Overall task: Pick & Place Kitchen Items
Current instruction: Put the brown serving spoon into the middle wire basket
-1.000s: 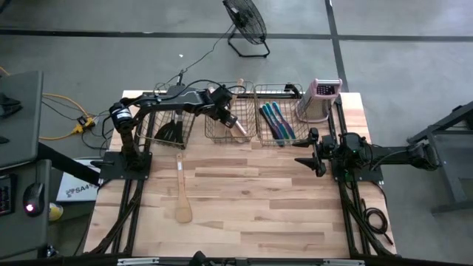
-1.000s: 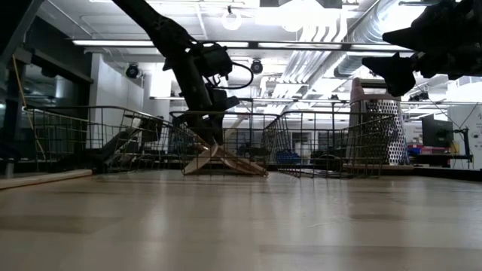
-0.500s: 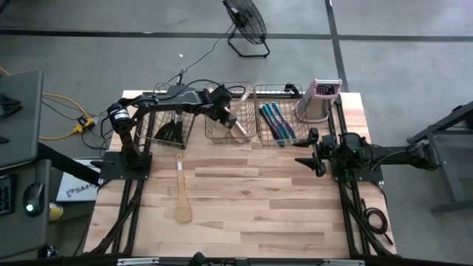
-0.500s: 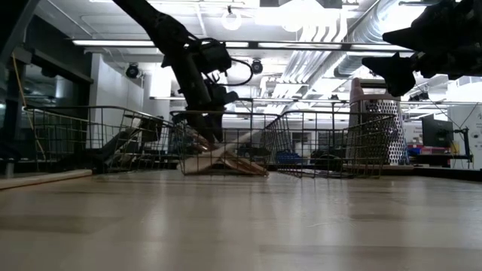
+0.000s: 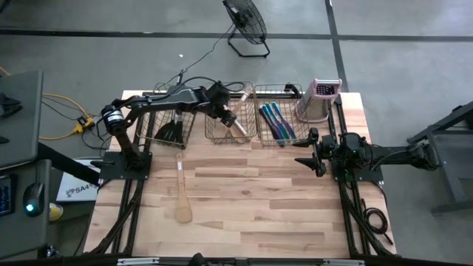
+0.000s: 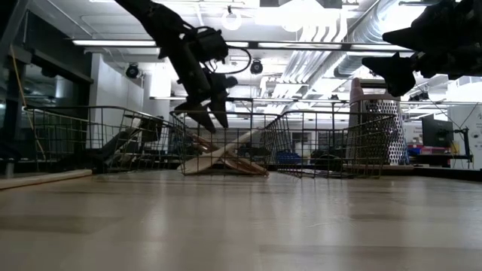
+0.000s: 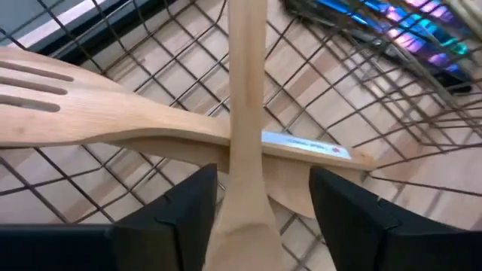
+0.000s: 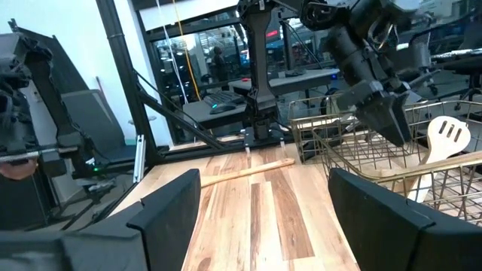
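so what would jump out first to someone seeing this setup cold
Probably the left gripper, open above the middle wire basket at the table's far edge, with pale wooden utensils lying crossed inside right under it. Next, a lone wooden spoon on the bare table in front of the left basket. The right gripper waits open near the right edge, close to the metal box grater.

left pincer [image 5: 228,116] open, right pincer [image 5: 301,151] open
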